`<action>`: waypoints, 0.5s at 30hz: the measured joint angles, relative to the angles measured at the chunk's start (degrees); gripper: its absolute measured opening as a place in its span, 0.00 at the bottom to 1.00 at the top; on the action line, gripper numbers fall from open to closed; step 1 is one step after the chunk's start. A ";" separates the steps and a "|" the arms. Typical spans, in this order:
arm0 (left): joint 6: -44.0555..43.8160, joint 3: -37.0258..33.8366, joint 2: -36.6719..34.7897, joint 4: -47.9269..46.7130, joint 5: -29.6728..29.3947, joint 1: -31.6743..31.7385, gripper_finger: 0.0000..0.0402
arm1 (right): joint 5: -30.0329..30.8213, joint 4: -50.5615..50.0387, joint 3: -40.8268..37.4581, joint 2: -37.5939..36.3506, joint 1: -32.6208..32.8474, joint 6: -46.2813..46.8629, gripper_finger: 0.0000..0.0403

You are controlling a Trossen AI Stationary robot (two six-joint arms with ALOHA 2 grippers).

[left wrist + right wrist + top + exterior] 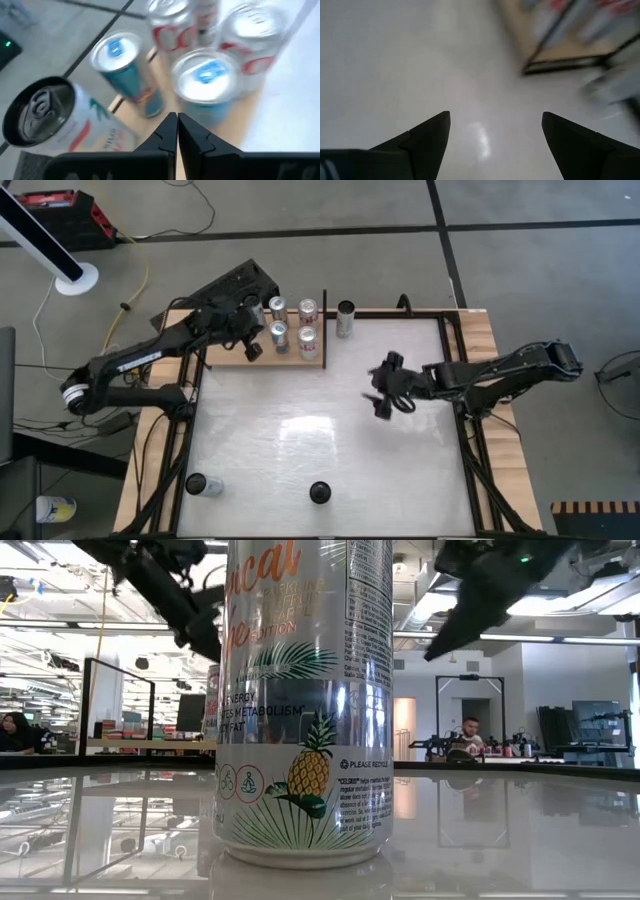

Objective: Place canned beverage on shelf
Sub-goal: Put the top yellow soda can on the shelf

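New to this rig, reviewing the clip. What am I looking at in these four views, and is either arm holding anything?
Two dark robot arms work at a white table. The top picture looks straight down; the low one sits at table height, mostly blocked by a pineapple-print can right before the lens. The other two come from cameras on each arm's wrist.

The left gripper is shut and empty, over the wooden shelf at the far left, where five cans stand. The right gripper is open and empty, above bare table at mid right.

A sixth can stands just off the shelf; two more cans sit near the front edge.
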 joint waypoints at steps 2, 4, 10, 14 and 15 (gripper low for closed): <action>-1.27 0.00 -2.35 -1.07 0.02 -2.35 0.00 | 2.85 2.12 0.00 -0.01 -3.37 -1.01 0.84; -2.45 0.00 -3.99 -2.22 0.02 -4.88 0.00 | 2.28 4.84 0.00 0.00 -8.36 -1.18 0.84; -2.11 -5.82 -7.17 7.16 -0.38 -13.98 0.00 | -8.74 17.59 0.02 2.15 -24.44 -2.89 0.84; 0.38 -13.63 -10.18 18.81 -0.57 -17.80 0.00 | -16.03 26.60 0.02 6.22 -32.18 -6.05 0.84; 1.88 -15.41 -10.98 21.70 -0.53 -18.58 0.00 | -17.40 28.66 0.02 7.51 -33.76 -6.95 0.84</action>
